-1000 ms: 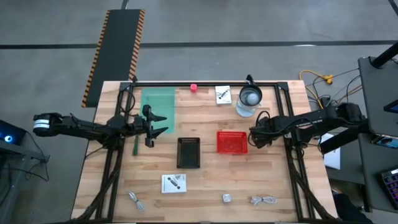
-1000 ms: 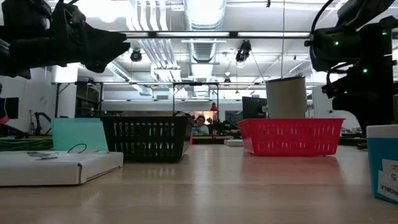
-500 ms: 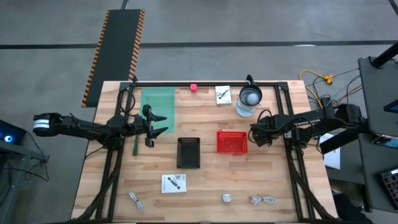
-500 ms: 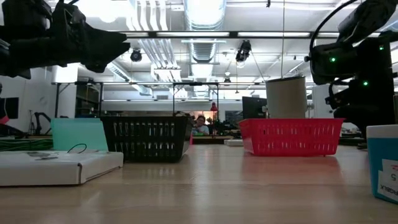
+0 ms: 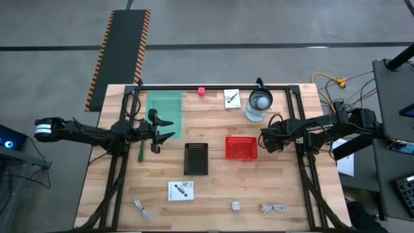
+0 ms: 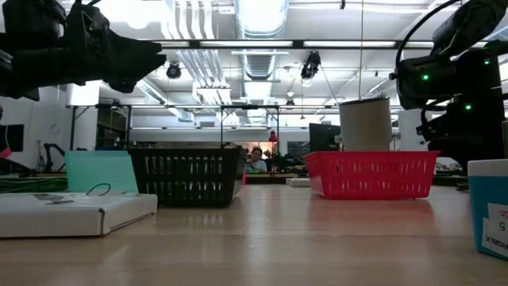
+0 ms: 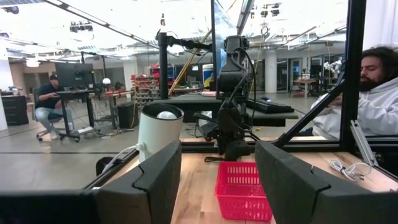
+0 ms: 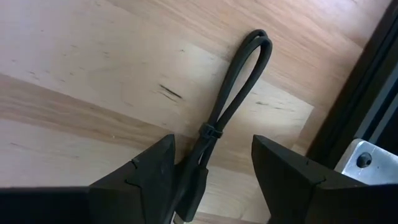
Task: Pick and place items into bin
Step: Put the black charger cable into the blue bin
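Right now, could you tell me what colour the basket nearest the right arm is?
Red basket, clearest in the high view.

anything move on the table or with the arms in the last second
Only the right gripper shifted: it lowered slightly toward the table, jaws open over a black cable loop, holding nothing. The left gripper stayed open and empty beside the green sheet. No item moved; nothing was picked up or dropped.

A white jug (image 5: 259,105) stood at upper centre-right of the table (image 5: 213,213); a green sheet (image 5: 164,111) lay at upper left.
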Available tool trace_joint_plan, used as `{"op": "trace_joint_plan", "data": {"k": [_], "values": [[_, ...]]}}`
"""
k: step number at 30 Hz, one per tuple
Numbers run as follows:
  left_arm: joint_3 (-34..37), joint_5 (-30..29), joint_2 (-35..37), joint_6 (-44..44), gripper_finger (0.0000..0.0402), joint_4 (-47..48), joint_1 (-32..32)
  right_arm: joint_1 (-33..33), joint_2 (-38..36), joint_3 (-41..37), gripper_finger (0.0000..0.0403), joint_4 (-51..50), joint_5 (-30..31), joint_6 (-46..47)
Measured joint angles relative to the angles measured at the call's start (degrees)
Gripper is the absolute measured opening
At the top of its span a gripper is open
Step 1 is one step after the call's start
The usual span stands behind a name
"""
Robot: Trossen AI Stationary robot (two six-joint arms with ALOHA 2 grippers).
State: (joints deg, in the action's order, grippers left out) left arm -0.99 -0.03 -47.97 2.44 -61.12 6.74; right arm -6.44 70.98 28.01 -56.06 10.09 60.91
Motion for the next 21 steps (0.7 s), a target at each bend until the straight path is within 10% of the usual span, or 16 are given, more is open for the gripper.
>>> {"op": "trace_joint_plan", "data": {"k": [21], "values": [[0.0,0.0,0.0,0.0,0.019,0.0,0.0,0.1,-0.1,-0.9,0.0072,3.0,-5.0,-1.6]]}}
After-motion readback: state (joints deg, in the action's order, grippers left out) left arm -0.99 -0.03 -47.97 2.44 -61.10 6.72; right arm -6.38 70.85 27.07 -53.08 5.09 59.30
